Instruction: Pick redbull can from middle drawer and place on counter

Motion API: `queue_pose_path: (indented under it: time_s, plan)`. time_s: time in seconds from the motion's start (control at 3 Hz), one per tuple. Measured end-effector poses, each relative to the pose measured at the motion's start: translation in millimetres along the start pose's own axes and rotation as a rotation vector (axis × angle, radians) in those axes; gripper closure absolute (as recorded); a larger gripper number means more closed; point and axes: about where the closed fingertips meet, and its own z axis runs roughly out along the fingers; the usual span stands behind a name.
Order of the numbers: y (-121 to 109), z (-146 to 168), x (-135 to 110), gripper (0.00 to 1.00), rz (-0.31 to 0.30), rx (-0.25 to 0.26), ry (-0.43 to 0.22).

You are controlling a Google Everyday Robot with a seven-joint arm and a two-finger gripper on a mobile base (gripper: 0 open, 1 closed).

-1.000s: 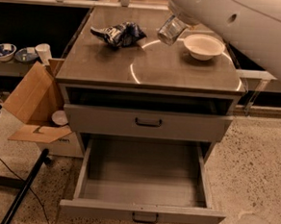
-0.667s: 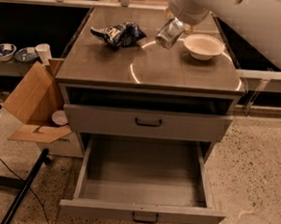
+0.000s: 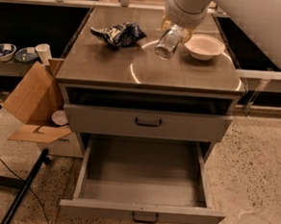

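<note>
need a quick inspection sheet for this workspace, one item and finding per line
surface: counter, glossy, pale arc marking
job's things: redbull can tilted above the counter; middle drawer pulled out, nothing seen inside
clutter: snack bag and white bowl on the counter
grippers: gripper over the counter's rear, shut on the can
cables: dark cable on the floor, left
surroundings: cardboard box beside the cabinet
</note>
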Motion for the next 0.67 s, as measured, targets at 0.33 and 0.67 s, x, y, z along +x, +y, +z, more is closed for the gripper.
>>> queue_pose_path:
  time_s: [0.33,0.67]
  plan:
    - [2,28,3,1.00,-0.024,-0.041,-0.068]
    - [1,50,11,1.00,-0.024,-0.066,-0.093]
